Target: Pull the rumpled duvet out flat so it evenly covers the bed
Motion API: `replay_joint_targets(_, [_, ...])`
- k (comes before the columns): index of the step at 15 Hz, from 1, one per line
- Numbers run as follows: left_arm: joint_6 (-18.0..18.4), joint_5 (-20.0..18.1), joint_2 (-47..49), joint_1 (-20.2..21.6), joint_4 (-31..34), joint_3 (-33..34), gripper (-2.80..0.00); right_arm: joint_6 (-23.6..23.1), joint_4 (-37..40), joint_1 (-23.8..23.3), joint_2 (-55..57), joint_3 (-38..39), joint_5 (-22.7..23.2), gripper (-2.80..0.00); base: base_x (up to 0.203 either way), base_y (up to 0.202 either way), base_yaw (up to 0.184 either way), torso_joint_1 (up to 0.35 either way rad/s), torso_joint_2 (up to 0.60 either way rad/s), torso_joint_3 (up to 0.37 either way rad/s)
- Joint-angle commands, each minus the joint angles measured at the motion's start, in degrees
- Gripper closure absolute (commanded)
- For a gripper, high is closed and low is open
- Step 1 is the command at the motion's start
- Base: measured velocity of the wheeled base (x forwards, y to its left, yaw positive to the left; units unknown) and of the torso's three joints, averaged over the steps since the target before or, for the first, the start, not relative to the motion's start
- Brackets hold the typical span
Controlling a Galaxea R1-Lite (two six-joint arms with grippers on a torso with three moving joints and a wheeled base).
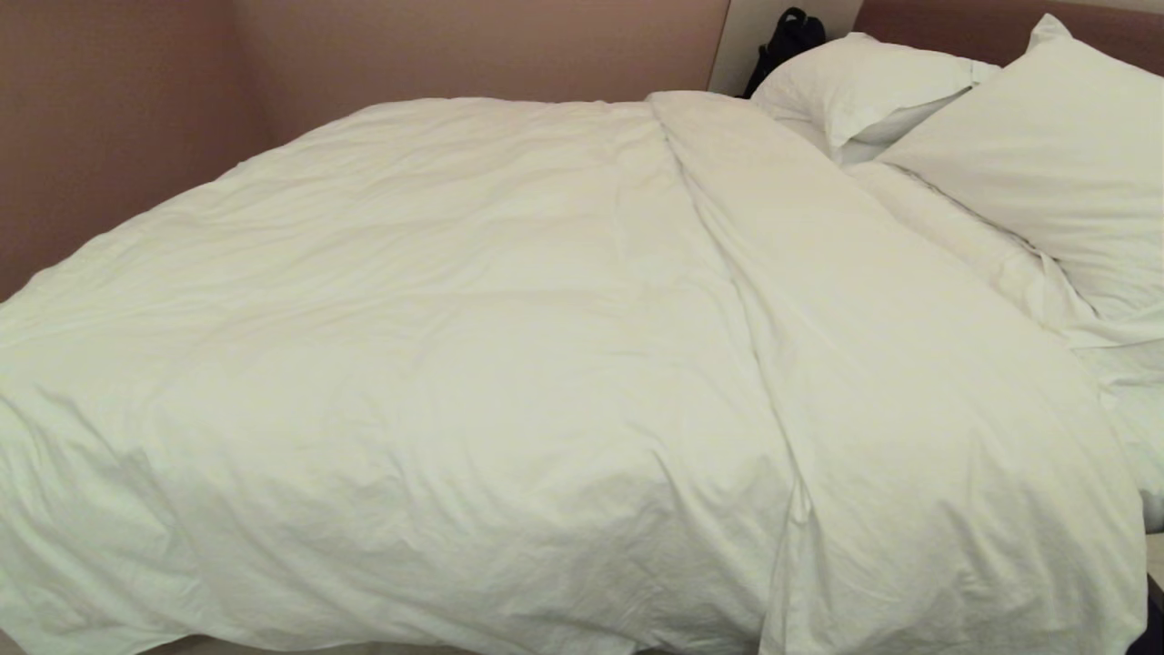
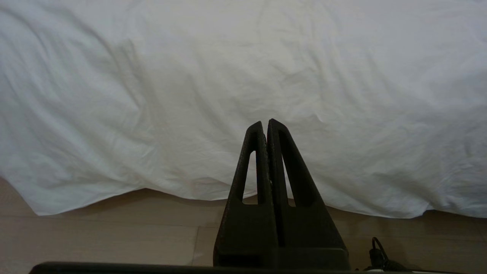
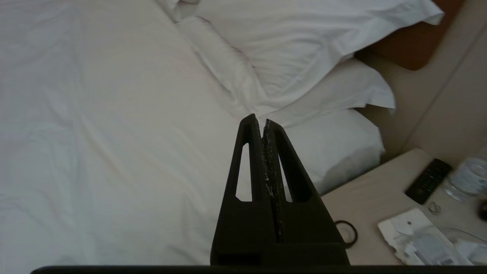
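Note:
The puffy white duvet [image 1: 473, 346] lies spread over most of the bed, wrinkled, with a long folded band [image 1: 873, 364] running along its right side below the pillows. Neither gripper shows in the head view. My left gripper [image 2: 265, 122] is shut and empty. It points at the duvet's [image 2: 228, 76] hanging side, whose hem ends just above the floor. My right gripper [image 3: 260, 120] is shut with nothing in it. It hovers above the duvet [image 3: 95, 114] near the head corner of the bed. The reddish-brown headboard [image 3: 411, 45] shows behind the pillows.
Two plump white pillows [image 1: 1055, 155] [image 1: 864, 86] lean at the head end, with a black bag [image 1: 787, 41] behind them. A bedside table [image 3: 380, 190] beside the bed's corner carries a remote [image 3: 428, 180], a water bottle [image 3: 470, 177], a black ring [image 3: 347, 232] and packets [image 3: 418, 236]. Pale wooden floor [image 2: 95, 236] lies under the hem.

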Motion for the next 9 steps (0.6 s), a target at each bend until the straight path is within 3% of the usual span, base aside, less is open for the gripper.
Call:
replay_joint_targets(1, [0.0,0.0,0.0,0.0,0.0,0.0,0.00,0.0,0.0,-0.5,-1.9,1.0,-5.9,0.00,0.000,0.000,0.000,0.000,0.00,0.000])
replay_joint_targets(6, [0.0,0.0,0.0,0.0,0.0,0.0,0.00,-1.6,-0.2,-4.8,-6.6,2.5,-8.0,0.00,0.000,0.000,0.000,0.000,0.00,0.000])
replay_joint_targets(9, [0.0,0.0,0.0,0.0,0.0,0.0,0.00,-1.7,-0.4,-11.2,-10.8,4.0,-7.8,0.00,0.000,0.000,0.000,0.000,0.00,0.000])
